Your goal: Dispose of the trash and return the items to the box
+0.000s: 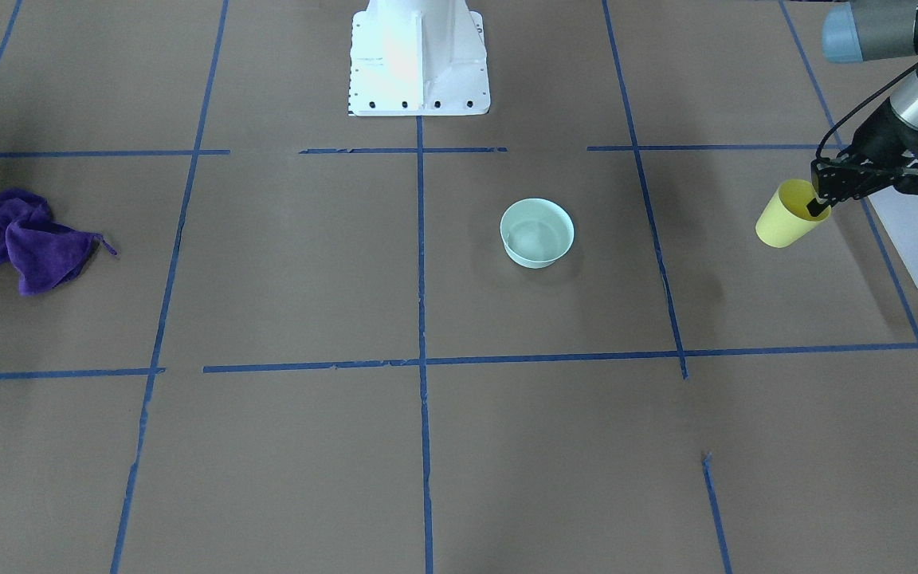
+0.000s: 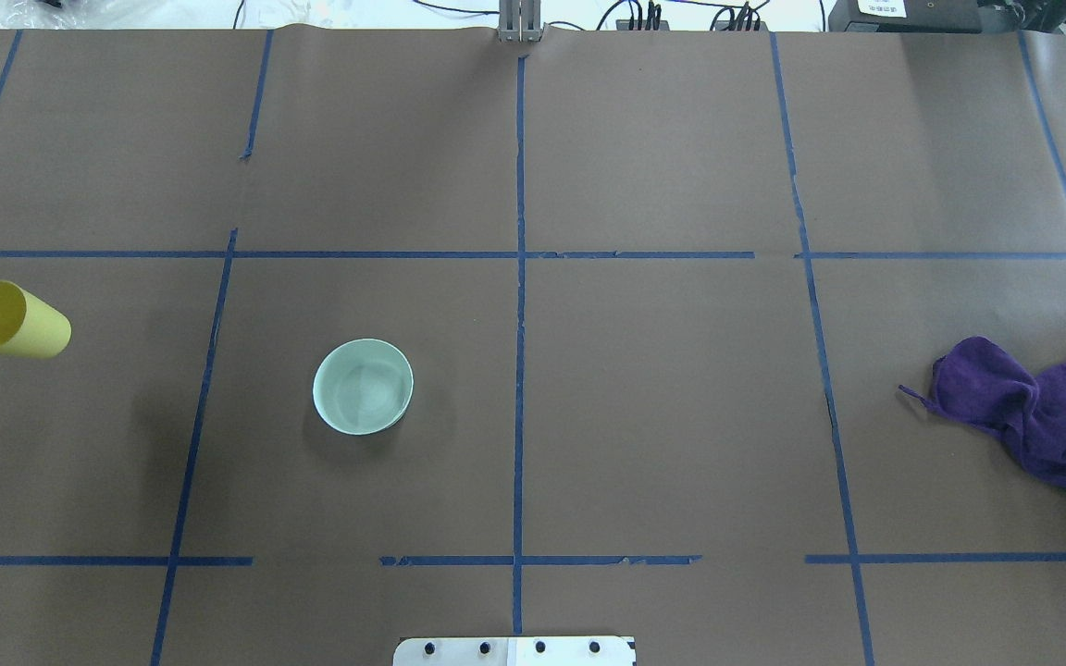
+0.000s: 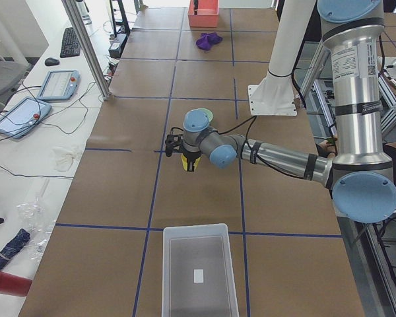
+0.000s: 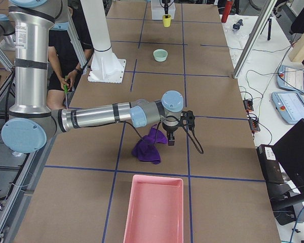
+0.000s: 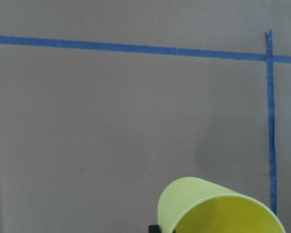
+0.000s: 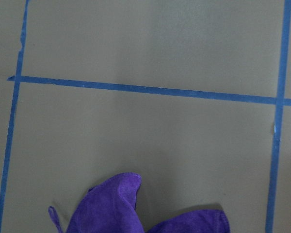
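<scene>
yellow cup (image 1: pixel 782 222), tapered, tilted in left jaws, round mint bowl (image 1: pixel 537 232)

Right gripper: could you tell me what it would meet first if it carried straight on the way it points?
Pointing down, the right gripper would probably meet the purple cloth beneath it; depth is unclear, so it might just miss onto the table beside it.

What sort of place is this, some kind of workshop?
Probably a robotics research lab: a brown paper-covered table gridded with blue tape lines, a grey-and-blue jointed robot arm reaching over it, and a touchscreen control tablet with cables on a white side bench.
</scene>
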